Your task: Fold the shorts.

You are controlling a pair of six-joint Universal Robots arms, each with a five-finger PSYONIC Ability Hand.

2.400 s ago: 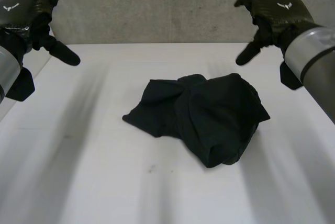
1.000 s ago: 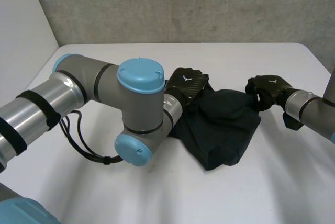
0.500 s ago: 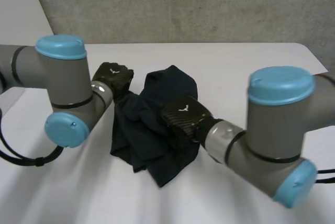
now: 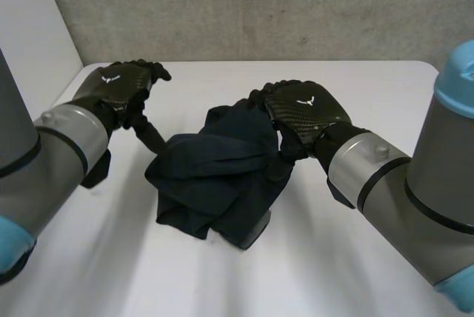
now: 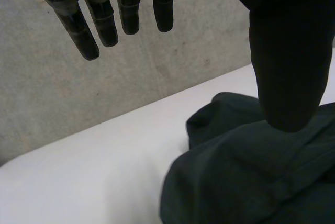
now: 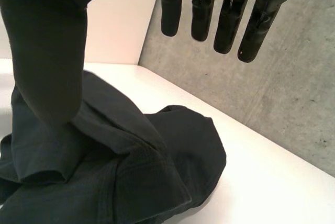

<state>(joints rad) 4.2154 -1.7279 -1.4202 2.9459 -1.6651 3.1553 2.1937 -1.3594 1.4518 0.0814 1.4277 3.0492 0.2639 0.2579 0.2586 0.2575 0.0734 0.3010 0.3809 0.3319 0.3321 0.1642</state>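
**tbl_watcher:** Left hand [image 4: 118, 89] sits at the left edge of the shorts [image 4: 215, 176], fingers [image 5: 107, 22] straight and apart, thumb pointing down at the cloth, gripping nothing. The shorts are a crumpled heap in the middle of the table [image 4: 133, 272].

**foldbot_fan:** Right hand [image 4: 300, 113] is the same deal at the heap's far-right side: spread, nothing pinched. My worry is that I can't spot a clear waistband or hem. If they pinch random folds, the wad probably lifts as one lump or twists worse instead of spreading flat.
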